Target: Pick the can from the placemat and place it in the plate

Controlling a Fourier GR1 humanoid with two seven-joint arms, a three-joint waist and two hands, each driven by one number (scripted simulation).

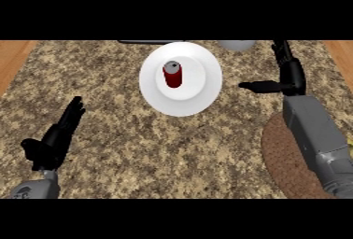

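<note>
already done: can (172,73) stands upright in the plate (200,95), off the placemat (279,158).
right hand (288,80): open, beside plate, holding nothing.
left hand (56,137): open, resting.
left: nothing, apparently.

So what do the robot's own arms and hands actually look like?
Each arm ends in a boxy grey forearm with a smooth, metallic-looking shell. The right hand and the left hand are black all over, with slim fingers and a thumb, rather like a thin glove. A rounded grey wrist piece shows by the left hand. No cables or sleeves show, but that wrist piece has a dark marking.
</note>
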